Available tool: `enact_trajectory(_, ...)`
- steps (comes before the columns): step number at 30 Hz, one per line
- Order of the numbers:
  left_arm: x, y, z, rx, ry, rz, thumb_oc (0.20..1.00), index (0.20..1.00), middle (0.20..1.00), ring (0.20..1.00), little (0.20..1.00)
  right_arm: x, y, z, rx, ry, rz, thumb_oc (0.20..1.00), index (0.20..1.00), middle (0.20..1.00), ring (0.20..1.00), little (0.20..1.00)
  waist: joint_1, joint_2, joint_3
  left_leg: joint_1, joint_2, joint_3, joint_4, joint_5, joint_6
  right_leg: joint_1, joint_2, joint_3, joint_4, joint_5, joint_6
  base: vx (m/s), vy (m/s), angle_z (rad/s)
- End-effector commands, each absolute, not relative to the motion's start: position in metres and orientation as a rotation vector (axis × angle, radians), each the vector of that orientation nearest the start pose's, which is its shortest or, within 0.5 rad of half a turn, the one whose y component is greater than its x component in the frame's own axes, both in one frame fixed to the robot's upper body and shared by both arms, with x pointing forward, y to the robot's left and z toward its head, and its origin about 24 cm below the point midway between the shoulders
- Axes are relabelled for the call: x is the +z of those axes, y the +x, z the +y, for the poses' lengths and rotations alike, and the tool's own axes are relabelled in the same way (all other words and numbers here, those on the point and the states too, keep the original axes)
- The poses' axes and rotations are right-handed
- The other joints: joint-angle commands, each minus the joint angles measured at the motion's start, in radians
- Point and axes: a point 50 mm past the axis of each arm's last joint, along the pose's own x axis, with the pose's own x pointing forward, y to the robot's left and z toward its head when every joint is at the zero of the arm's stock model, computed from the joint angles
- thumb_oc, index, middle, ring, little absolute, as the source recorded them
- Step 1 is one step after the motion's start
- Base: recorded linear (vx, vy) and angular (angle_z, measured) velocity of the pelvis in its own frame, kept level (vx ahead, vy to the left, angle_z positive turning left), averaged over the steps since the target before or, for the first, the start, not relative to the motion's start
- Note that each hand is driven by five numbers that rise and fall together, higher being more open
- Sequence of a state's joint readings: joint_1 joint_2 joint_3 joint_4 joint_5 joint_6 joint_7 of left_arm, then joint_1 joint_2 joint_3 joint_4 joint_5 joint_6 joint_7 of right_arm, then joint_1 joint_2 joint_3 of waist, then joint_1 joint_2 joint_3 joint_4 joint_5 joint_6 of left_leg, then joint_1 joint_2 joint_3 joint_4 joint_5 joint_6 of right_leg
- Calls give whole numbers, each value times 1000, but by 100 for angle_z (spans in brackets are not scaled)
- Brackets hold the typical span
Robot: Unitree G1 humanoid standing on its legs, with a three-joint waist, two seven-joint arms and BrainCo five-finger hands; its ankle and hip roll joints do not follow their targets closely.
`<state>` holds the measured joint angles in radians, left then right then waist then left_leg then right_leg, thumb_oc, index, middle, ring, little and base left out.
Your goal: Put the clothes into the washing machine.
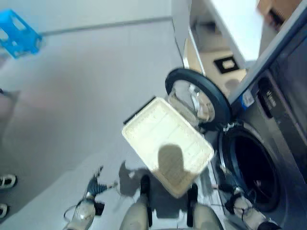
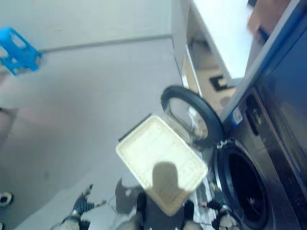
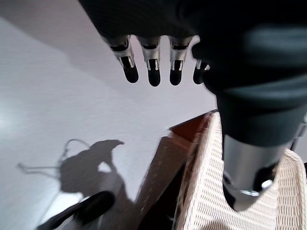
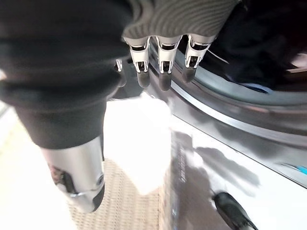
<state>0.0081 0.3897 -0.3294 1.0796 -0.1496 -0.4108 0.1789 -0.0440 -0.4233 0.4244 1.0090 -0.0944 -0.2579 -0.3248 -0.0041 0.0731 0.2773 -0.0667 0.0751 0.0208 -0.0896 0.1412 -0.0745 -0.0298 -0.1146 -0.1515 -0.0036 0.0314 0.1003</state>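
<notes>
The front-loading washing machine (image 1: 268,143) stands at the right, its round door (image 1: 194,96) swung open toward the floor. Something dark like cloth (image 4: 254,48) lies inside the drum (image 1: 252,167). A cream wicker basket (image 1: 163,139) sits on a box in front of the opening, with nothing in it. My left hand (image 1: 92,188) hangs low to the basket's left, fingers (image 3: 153,72) straight and holding nothing. My right hand (image 1: 239,202) hangs by the drum's lower rim, fingers (image 4: 163,67) straight and holding nothing.
A blue stool (image 1: 19,33) stands far off at the back left. A person's white shoes (image 1: 7,181) show at the left edge. A white cabinet (image 1: 235,24) stands behind the machine. Grey floor (image 1: 86,96) stretches to the left.
</notes>
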Motion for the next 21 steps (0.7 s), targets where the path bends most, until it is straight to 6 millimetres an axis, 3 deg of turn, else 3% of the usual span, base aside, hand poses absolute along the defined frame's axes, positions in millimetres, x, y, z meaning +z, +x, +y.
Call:
enact_trajectory(1,-116,156,264,67,387,705,1000,1000,1000,1000,1000,-121,154,-251,-11,-593,746,1000,1000,1000,1000,1000,29,-76,-54,54,-37,22,19,-75,-29,19,-20,-25,-19,35,66,150,14,13)
enact_trajectory(6,-139,118,259,41,250,931,1000,1000,1000,1000,1000,-150,109,-248,-53,-367,1069,1000,1000,1000,1000,1000,51,-74,-138,114,-39,29,7,-95,-24,88,-22,-48,-61,37,63,107,9,9)
enact_trajectory(9,-146,107,256,27,225,999,1000,1000,1000,1000,1000,-157,93,-248,-67,-306,1177,1000,1000,1000,1000,1000,54,-75,-163,136,-40,37,5,-104,-21,107,-20,-47,-70,36,61,62,13,6)
enact_trajectory(16,-152,97,250,-14,193,1079,1000,1000,1000,1000,1000,-163,66,-253,-104,-215,1360,1000,1000,1000,1000,1000,52,-70,-197,172,-41,53,5,-125,-12,131,-16,-37,-70,25,55,60,7,2)
enact_trajectory(21,-154,93,248,-28,182,1101,1000,1000,1000,1000,1000,-164,59,-255,-109,-208,1391,1000,1000,1000,1000,1000,45,-71,-207,185,-39,62,2,-136,-5,137,-15,-33,-71,22,55,17,-2,1)
